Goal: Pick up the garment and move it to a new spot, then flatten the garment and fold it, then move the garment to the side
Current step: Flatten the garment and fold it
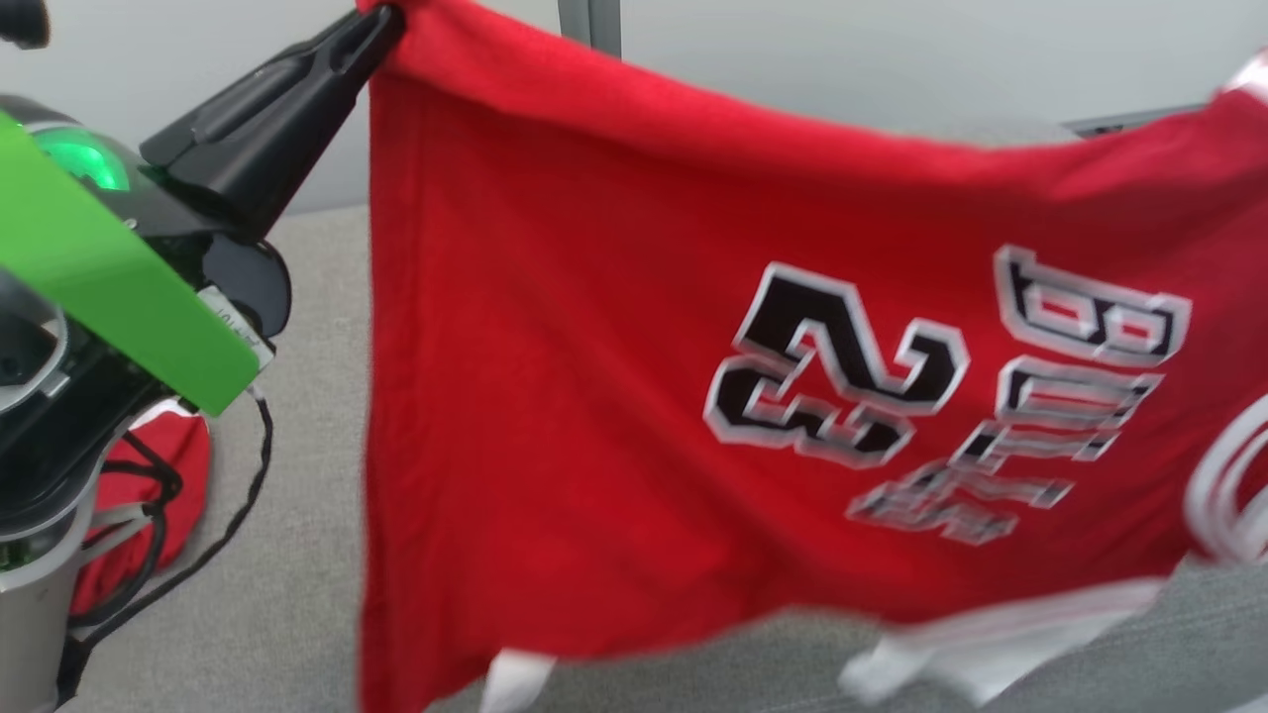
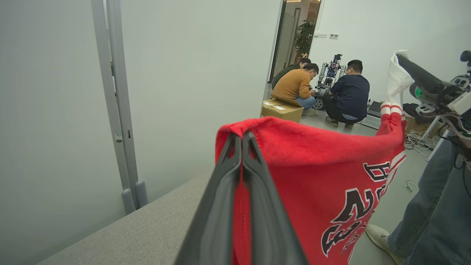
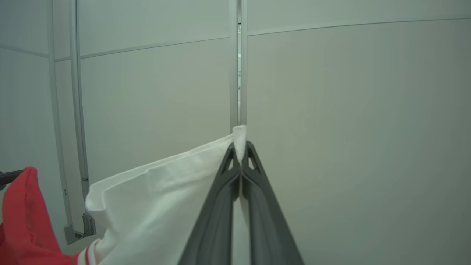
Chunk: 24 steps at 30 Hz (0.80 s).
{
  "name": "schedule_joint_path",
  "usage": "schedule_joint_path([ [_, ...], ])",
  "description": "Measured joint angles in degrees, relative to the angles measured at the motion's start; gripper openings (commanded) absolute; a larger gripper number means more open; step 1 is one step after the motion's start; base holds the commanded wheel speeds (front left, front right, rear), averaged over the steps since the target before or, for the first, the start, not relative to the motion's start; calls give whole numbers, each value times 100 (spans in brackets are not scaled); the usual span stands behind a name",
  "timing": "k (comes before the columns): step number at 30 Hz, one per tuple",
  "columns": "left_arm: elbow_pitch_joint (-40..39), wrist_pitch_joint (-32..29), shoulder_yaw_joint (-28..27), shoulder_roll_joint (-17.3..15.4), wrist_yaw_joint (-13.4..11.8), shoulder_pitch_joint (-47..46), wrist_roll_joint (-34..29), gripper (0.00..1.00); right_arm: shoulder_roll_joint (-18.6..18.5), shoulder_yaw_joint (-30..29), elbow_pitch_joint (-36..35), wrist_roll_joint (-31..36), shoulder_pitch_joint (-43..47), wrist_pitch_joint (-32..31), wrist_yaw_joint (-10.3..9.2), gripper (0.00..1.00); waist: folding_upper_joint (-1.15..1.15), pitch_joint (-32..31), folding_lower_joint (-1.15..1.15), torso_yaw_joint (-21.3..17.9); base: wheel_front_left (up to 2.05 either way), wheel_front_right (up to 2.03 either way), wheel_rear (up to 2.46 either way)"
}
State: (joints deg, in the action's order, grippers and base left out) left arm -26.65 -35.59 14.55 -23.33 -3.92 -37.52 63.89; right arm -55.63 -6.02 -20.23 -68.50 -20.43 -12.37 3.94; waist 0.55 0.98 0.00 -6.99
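Two pairs of jaws, both pressed together, each pinch an upper edge of the garment, which is why the red jersey hangs as a spread sheet and not a heap. Nearest, in the left wrist view, the left jaws' dark fingers meet with a fold of red hem caught at their tips, and the cloth falls away below and to one side of them. In the right wrist view the right jaws' fingers close on a white edge, probably a sleeve, which droops from the tips toward the red body. Between the two grips the top edge sags slightly, so the pull looks firm but not tight. The printed number lies sideways, which suggests the jersey is held by one side rather than by the shoulders. Below the jaws the loose lower edge and white trim hang close over the grey bench; whether they touch it I cannot tell. Holding it wide and high like this looks like the carry to a new spot, with the spread kept so it can be lowered flat. Both pinches are small, so a slip at either corner is the likely risk. Beyond the jaws stands a pale wall panel. Off to the right jaws' side a person's leg stands just beside the bench, and farther off several people crouch by a cardboard box.
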Motion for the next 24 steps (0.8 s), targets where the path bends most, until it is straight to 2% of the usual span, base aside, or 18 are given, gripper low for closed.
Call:
schedule_joint_path([
  [3,280,-278,62,67,-278,62,163,0,189,441,183,-182,204,-233,5,0,0,192,0,22,0,0,0],
  [5,719,-489,269,75,-290,129,224,0,428,859,289,-214,232,-337,7,0,0,330,0,49,0,0,0],
  [8,1469,-703,672,114,-280,148,82,0,985,1429,420,-178,65,-328,-15,0,0,541,0,106,0,0,0],
  [10,1968,-720,884,151,-269,63,-277,0,1382,1648,575,9,-407,-215,-213,0,0,683,0,159,0,0,0],
  [12,2485,-587,1029,237,-265,-239,-812,0,1734,1705,823,402,-1190,5,-543,0,0,825,0,221,0,0,0],
  [14,2747,-275,1145,318,-264,-755,-1456,0,1900,1628,1140,987,-2046,270,-935,0,0,965,0,289,0,0,0],
  [16,2805,107,1171,589,-263,-1459,-1911,0,1953,1360,1347,1382,-2830,543,-1285,0,0,1106,1,365,0,0,0],
  [18,2787,605,1089,1034,-263,-2176,-2167,0,1956,1157,1412,1585,-3585,755,-1277,0,0,1246,0,451,0,0,0],
  [20,2718,940,1083,1313,-172,-2661,-2306,0,1946,1232,1405,1773,-4262,862,-1148,0,0,1390,0,532,0,0,0],
  [21,2720,1051,1069,1339,-130,-2794,-2345,0,1995,1340,1407,1764,-4506,862,-1104,0,0,1469,0,567,0,0,0],
  [24,2755,1397,1228,1109,270,-2732,-2595,0,2209,1881,1469,1800,-4624,856,-1006,0,0,1713,1,634,0,0,0],
])
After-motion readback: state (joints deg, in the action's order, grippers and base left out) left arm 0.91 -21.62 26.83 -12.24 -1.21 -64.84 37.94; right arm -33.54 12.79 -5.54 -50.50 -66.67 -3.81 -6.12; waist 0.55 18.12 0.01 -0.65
